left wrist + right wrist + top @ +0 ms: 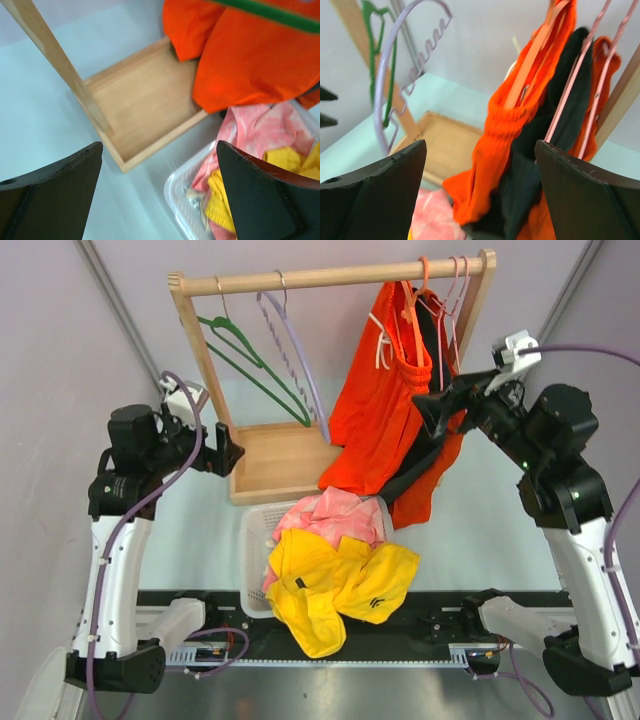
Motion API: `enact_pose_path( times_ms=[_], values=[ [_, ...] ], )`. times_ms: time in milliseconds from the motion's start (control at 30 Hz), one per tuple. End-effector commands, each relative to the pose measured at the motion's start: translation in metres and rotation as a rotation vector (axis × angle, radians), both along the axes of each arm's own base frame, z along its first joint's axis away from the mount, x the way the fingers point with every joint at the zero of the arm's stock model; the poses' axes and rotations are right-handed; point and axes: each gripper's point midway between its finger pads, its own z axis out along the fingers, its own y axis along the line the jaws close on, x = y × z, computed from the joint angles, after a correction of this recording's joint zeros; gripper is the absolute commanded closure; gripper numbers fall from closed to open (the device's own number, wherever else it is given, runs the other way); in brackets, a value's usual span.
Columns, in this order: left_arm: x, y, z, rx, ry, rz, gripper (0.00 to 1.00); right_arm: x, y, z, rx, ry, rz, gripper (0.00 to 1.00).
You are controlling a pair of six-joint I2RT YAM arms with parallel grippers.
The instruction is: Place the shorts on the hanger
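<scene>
The bright orange shorts (372, 410) with a white drawstring hang from the thin orange hanger (424, 278), whose hook is over the wooden rail at the right. In the right wrist view the shorts (502, 135) drape over the hanger's arm (536, 50). My right gripper (428, 412) is open beside the shorts at mid height, jaws wide (480, 150), holding nothing. My left gripper (232, 452) is open and empty (160, 150) over the table by the rack's wooden base; the lower part of the shorts (250, 55) shows ahead of it.
A green hanger (245, 355) and a lilac wavy hanger (292, 350) hang on the rail (300, 280). A black garment (570, 110) and a darker red-orange garment (430, 485) hang on pink hangers behind the shorts. A white basket (252, 540) holds pink and yellow clothes (335, 585).
</scene>
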Motion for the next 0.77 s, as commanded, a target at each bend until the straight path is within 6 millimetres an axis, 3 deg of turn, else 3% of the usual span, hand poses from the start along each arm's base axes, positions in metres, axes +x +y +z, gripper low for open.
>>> enact_pose_path(
  times_ms=[0,33,100,200,400,533,733],
  values=[
    [-0.026,0.012,-0.02,0.098,0.101,0.002,0.0,-0.037,0.0,-0.022,-0.032,0.045,0.078,0.05],
    [-0.03,0.017,-0.027,0.118,0.127,0.021,0.0,-0.043,0.001,-0.038,-0.05,0.096,0.098,0.02],
    [-0.034,0.022,-0.037,0.149,0.155,0.031,0.0,-0.057,-0.003,-0.047,-0.088,0.099,0.115,0.0],
    [-0.044,0.029,-0.056,0.2,0.184,0.032,0.0,-0.077,-0.004,-0.074,-0.132,0.163,0.16,0.0],
    [-0.059,0.043,-0.092,0.291,0.225,0.046,0.0,-0.103,-0.005,-0.12,-0.236,0.237,0.247,0.01],
    [-0.064,0.047,-0.1,0.315,0.23,0.053,0.0,-0.118,-0.009,-0.152,-0.317,0.272,0.291,0.0],
    [-0.067,0.046,-0.105,0.335,0.237,0.026,0.0,-0.123,-0.011,-0.172,-0.356,0.301,0.314,0.0]
  ],
)
